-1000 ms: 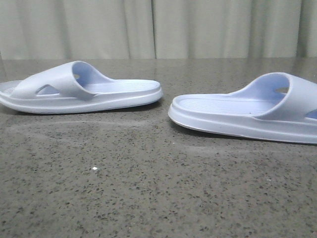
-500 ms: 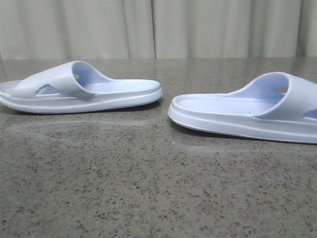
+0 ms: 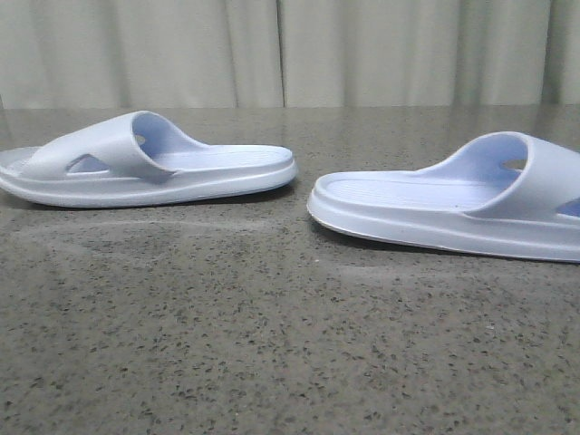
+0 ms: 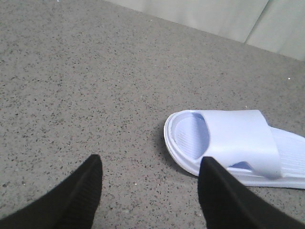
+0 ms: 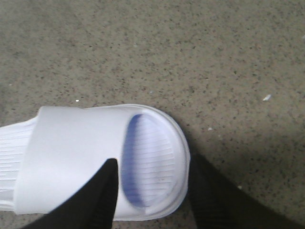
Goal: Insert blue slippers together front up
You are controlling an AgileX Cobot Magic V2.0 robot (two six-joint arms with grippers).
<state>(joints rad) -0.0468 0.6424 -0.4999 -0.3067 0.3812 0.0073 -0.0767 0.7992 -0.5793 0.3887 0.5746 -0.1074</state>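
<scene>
Two pale blue slippers lie flat on the speckled table, heels facing each other. In the front view the left slipper (image 3: 145, 163) is at the left and the right slipper (image 3: 453, 204) runs off the right edge. Neither gripper shows there. My left gripper (image 4: 150, 162) hangs open over bare table beside the toe of the left slipper (image 4: 238, 143), with nothing between its fingers. My right gripper (image 5: 152, 164) is open and straddles the toe end of the right slipper (image 5: 95, 152). One finger is over the strap, the other outside the toe rim.
The grey speckled tabletop (image 3: 272, 344) stretches in front of both slippers. A pale curtain (image 3: 362, 54) hangs behind the table's far edge.
Both slippers lie where they were in the front view. Only faint shading on the tabletop has shifted.
</scene>
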